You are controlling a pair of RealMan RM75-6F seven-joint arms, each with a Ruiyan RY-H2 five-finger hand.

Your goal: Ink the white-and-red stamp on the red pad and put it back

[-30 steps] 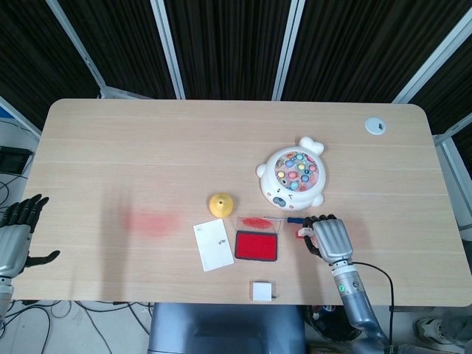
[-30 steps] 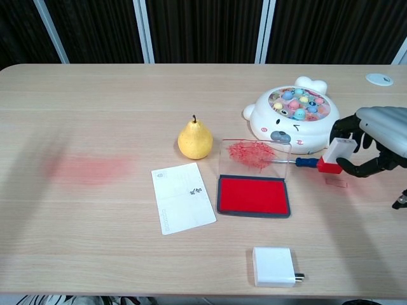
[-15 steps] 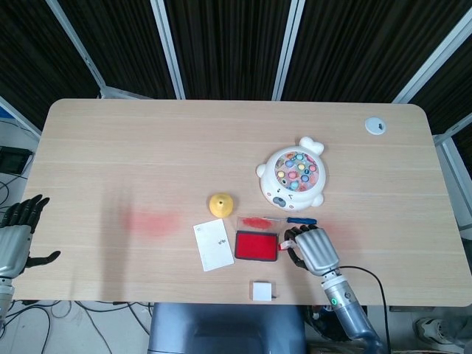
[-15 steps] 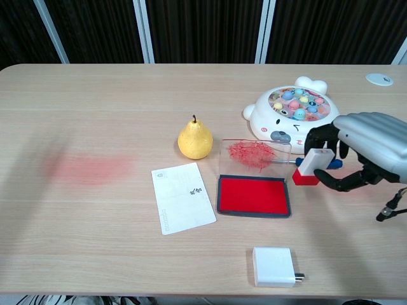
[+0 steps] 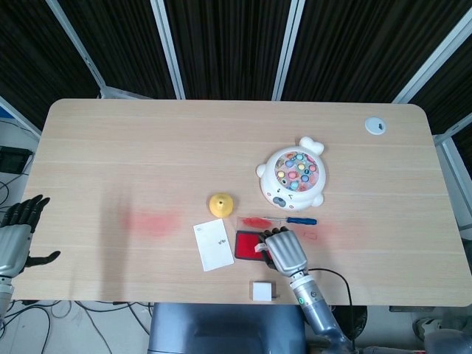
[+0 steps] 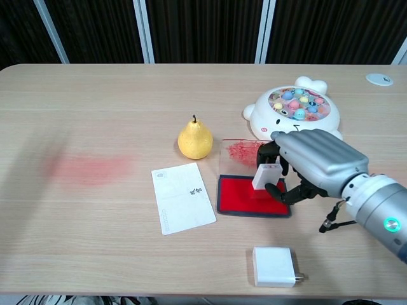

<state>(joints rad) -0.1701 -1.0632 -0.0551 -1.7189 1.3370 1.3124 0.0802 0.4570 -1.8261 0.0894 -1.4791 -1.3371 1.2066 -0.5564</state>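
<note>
My right hand (image 6: 315, 165) (image 5: 284, 252) holds the white-and-red stamp (image 6: 266, 176) (image 5: 259, 248) between its fingers, tilted, over the right half of the red ink pad (image 6: 241, 196) (image 5: 245, 244). The stamp's red base blends with the pad's red surface, so I cannot tell whether they touch. The pad's clear lid (image 6: 245, 152), smeared with red, stands open behind it. My left hand (image 5: 16, 234) hangs off the table's left front corner, its fingers apart and holding nothing.
A yellow pear (image 6: 194, 140) and a white card (image 6: 183, 197) lie left of the pad. A white charger (image 6: 275, 267) sits near the front edge. The fishing toy (image 6: 296, 111) and a blue screwdriver (image 5: 301, 220) are behind my right hand.
My right hand has carried the stamp leftwards, from beside the blue screwdriver to over the red pad. The left hand has not moved.
</note>
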